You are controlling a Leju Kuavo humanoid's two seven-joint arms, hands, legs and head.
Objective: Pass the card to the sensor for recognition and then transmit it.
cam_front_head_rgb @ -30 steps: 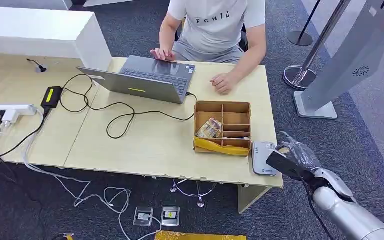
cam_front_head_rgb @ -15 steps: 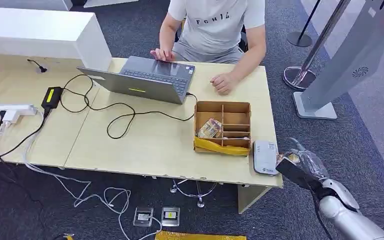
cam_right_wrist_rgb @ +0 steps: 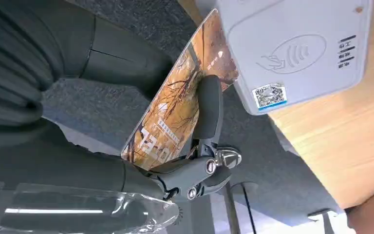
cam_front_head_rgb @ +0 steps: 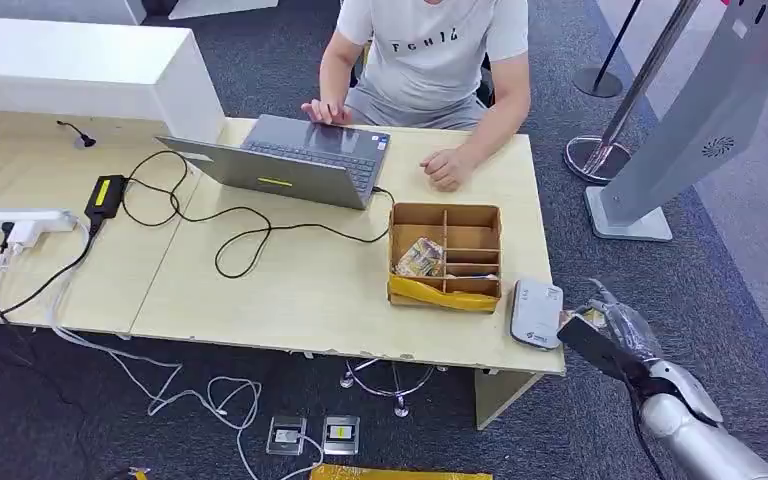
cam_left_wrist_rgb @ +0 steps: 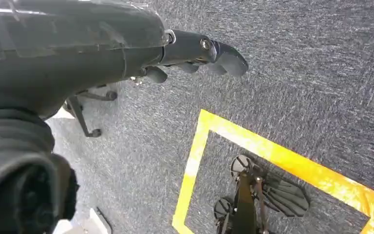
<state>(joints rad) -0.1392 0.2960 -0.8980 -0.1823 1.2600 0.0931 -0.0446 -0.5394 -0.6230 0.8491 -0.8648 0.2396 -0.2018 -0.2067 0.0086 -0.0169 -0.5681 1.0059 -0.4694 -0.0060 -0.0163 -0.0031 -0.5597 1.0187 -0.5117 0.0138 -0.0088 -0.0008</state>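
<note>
Orange card point(cam_right_wrist_rgb: 185, 102) in right hand point(cam_front_head_rgb: 615, 335) overlaps sensor point(cam_right_wrist_rgb: 297, 48) edge.

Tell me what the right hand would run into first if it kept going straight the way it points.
Most likely the white card reader at the table's near corner: the card in the right hand already has its edge at it, though depth is unclear.

An orange tree-printed card point(cam_right_wrist_rgb: 175, 117), held at lower right, tilts beside the white sensor point(cam_front_head_rgb: 536, 313) on the table's corner.
</note>
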